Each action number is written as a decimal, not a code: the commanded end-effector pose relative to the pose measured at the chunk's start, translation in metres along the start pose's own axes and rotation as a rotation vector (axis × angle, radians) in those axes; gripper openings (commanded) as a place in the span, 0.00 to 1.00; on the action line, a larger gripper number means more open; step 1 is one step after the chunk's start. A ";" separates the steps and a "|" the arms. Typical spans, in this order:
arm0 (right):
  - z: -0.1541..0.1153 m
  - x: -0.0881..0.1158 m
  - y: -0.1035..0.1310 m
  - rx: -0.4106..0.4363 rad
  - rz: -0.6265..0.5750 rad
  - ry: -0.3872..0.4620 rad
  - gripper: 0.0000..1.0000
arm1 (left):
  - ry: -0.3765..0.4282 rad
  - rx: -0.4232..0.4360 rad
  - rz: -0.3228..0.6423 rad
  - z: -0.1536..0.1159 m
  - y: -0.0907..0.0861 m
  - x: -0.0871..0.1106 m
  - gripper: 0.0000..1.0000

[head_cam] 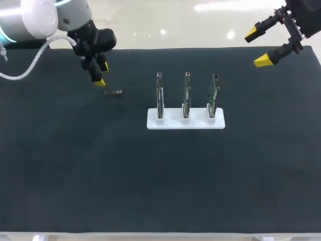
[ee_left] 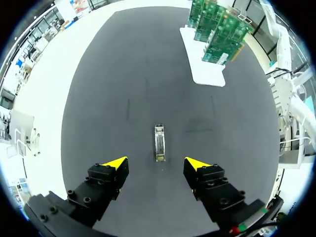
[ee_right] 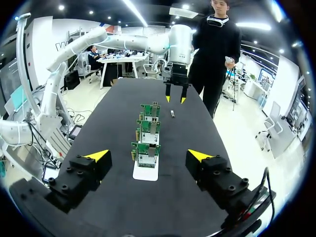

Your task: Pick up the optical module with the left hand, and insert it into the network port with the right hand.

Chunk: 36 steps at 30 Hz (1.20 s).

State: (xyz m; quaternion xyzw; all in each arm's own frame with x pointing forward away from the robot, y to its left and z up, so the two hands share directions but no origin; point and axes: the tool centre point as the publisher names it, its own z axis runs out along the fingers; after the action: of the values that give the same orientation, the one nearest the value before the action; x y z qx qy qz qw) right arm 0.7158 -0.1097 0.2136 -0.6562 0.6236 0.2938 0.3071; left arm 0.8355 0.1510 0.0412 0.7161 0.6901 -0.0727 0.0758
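Likely light, stiff and a bit slick, the module (ee_left: pixel 159 143) lies flat on the mat (ee_left: pixel 123 74) just ahead of the left gripper (ee_left: pixel 156 163), whose fingers are spread. It looks best pinched across its long sides at mid-length; the right gripper (head_cam: pixel 257 47), also spread, holds nothing.

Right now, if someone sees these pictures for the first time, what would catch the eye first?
Three green boards stand upright in a row on a white base at the middle of the black table. A small module lies flat just ahead of the open left gripper, untouched. The right gripper hangs open over the far right corner.
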 end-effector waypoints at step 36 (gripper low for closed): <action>0.000 0.000 0.000 0.000 0.000 0.000 1.00 | 0.058 -0.078 -0.065 0.052 -0.001 0.001 1.00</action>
State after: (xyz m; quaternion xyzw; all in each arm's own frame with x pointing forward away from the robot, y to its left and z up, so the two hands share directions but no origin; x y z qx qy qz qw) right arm 0.7158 -0.1096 0.2136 -0.6562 0.6236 0.2938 0.3070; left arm 0.8331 0.1418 -0.0080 0.6912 0.7174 -0.0275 0.0824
